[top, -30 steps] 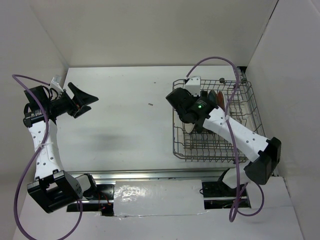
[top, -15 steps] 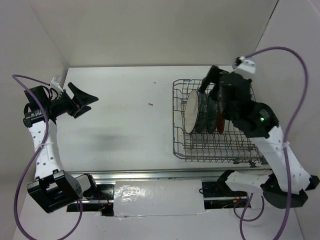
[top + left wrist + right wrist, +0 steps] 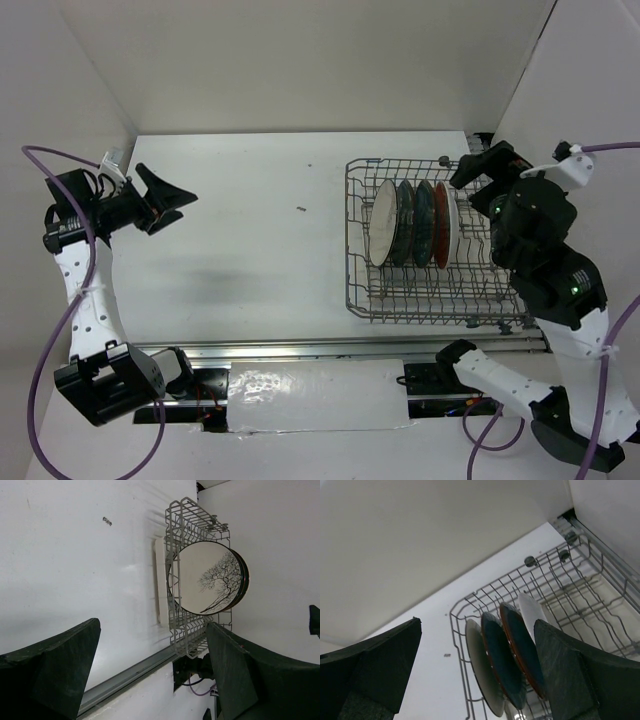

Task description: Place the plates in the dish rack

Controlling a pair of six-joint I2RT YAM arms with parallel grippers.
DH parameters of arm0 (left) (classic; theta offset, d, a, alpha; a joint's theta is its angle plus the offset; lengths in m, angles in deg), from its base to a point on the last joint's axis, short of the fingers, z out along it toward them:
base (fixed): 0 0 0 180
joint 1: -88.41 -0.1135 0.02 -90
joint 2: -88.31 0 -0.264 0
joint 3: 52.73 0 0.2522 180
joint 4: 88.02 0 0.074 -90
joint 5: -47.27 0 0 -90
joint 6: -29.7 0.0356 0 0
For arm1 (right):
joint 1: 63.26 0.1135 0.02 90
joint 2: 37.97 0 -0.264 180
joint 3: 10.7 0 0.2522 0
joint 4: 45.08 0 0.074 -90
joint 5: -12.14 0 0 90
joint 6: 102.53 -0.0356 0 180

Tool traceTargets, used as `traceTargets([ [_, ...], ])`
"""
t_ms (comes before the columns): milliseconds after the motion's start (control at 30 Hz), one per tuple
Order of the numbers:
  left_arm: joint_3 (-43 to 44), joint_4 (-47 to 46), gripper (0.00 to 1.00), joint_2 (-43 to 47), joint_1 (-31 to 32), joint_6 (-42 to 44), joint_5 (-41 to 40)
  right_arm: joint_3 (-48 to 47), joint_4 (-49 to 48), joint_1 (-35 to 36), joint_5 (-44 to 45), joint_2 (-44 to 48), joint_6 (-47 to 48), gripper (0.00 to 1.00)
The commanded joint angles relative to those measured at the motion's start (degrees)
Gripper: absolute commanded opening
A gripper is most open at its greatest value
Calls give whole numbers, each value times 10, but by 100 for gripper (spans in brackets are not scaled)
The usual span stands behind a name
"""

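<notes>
The plates stand upright on edge in a row inside the dish rack [image 3: 430, 300]: the cream plate [image 3: 382, 222] on the left, two dark teal plates [image 3: 405, 222], then the red plate [image 3: 441, 226]. The left wrist view shows the cream plate's branch drawing [image 3: 212, 577] and the rack [image 3: 182, 625]. The right wrist view shows the row from above [image 3: 502, 660]. My right gripper [image 3: 484, 166] is open and empty, raised over the rack's far right corner. My left gripper [image 3: 166, 199] is open and empty, far left, well apart from the rack.
A small dark speck [image 3: 302, 208] lies on the white table between the arms. White walls stand close on the left, back and right. A metal rail [image 3: 300, 350] runs along the near table edge.
My right arm has pulled out of the rack and swung up and to the right, leaving the plates standing in it. The left arm has not moved.
</notes>
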Motion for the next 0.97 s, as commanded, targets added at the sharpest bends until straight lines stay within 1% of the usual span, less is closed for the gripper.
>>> traceTargets([
  [0, 47, -4, 99, 13, 7, 24, 30, 34, 12, -14, -7, -2, -24, 100],
  [33, 60, -5, 99, 10, 21, 30, 33, 45, 13, -23, -10, -2, -23, 100],
  [100, 110, 6, 99, 1, 43, 45, 24, 48, 15, -32, -18, -4, -23, 100],
  [133, 132, 12, 99, -13, 63, 50, 19, 49, 13, -39, -31, -6, -22, 100],
  [233, 224, 40, 99, -38, 108, 66, -18, 42, 12, -45, -41, -16, -17, 100],
  [333, 267, 62, 99, -50, 148, 76, -65, 18, 19, -45, -54, -39, -3, 100],
  [367, 274, 68, 99, -51, 164, 80, -82, 3, 22, -57, -60, -59, 2, 100],
  [433, 281, 76, 99, -56, 176, 81, -96, -17, 30, -79, -91, -81, 13, 100],
  [467, 280, 80, 99, -58, 184, 82, -105, -33, 31, -129, -166, -111, 21, 100],
  [500, 280, 80, 99, -58, 187, 82, -107, -39, 30, -130, -167, -111, 21, 100],
  [533, 278, 81, 99, -58, 191, 82, -108, -44, 30, -152, -198, -120, 26, 100],
  [567, 277, 80, 99, -58, 197, 83, -112, -50, 30, -195, -258, -133, 26, 100],
  [667, 280, 84, 99, -60, 206, 83, -121, -60, 34, -263, -334, -150, 27, 100],
  [733, 287, 88, 99, -63, 211, 83, -130, -60, 35, -275, -341, -145, 27, 100],
  [767, 288, 88, 99, -64, 215, 83, -130, -53, 28, -293, -341, -140, 27, 100],
  [933, 294, 88, 99, -66, 225, 77, -137, -19, 9, -315, -327, -99, 26, 100],
])
